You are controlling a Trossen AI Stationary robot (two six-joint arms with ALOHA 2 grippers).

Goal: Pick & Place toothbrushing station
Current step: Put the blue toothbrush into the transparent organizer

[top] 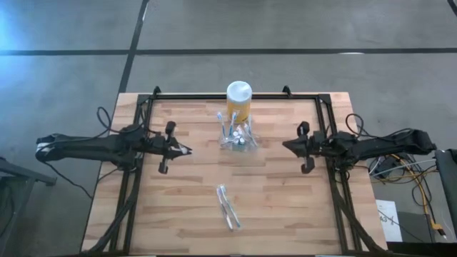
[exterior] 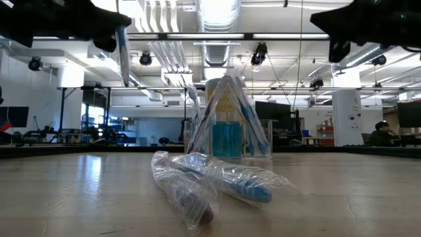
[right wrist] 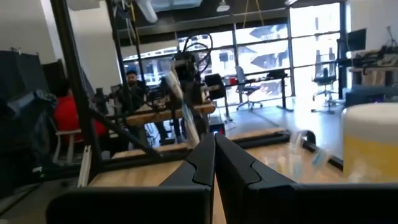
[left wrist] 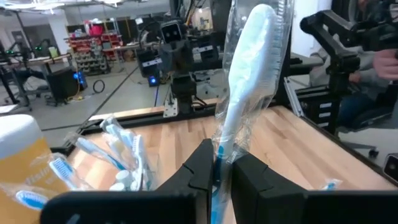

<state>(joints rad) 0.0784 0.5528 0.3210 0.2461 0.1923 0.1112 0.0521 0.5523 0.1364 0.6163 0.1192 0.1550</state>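
Nearest the table's front edge two wrapped toothbrushes (top: 228, 207) lie loose on the wood, touching each other and well apart from everything else; by my reckoning those are still waiting to be moved. Further in, near the middle of the table, stands the toothbrushing station (top: 236, 139), the low clear holder, with several wrapped brushes already leaning upright in it, so part of the job looks done. Just behind it, toward the far edge, is the yellow jar (top: 238, 102) with its white lid. The left gripper (top: 183, 150) hangs above the table to the left of the holder, its jaws pinched on a wrapped toothbrush (left wrist: 247, 87) that stands up between them; I'd judge it is on its way to the holder. The right gripper (top: 288, 145) waits on the other side, jaws pressed together on nothing. There is faint lettering on the jar in the left wrist view, but I cannot read it, nor any brand elsewhere.
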